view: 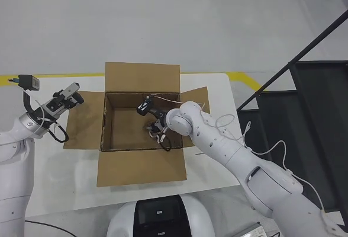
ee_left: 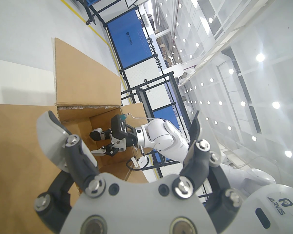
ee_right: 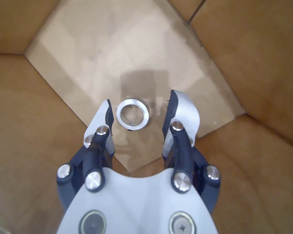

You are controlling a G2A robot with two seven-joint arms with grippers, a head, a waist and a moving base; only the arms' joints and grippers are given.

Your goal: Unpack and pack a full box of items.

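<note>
At the left we see the left end effector (view: 74,96), held above the counter's (view: 215,89) left edge, just beside the outer edge of the cardboard box's (view: 139,77) left flap. Its 2 fingers are spread wide and nothing sits between them; it points toward the box.

The box stands at the middle of the white counter with all 4 flaps folded outward: 1 toward the back, 1 toward the robot, and 1 to each side. Its inner walls and floor are bare brown cardboard.

The right arm reaches in over the box's right wall, and the right end effector (ee_left: 99,144) hangs inside the box, pointing down at the floor. Its fingers are parted and grip nothing. A silver metal ring (ee_right: 134,125) lies flat on the box floor, in the gap between the 2 fingertips and closer to 1 of them. We cannot tell whether that finger touches it. There is a small notch in the ring's outer wall.

To the right of the counter stands a dark metal stair frame (view: 304,101).
</note>
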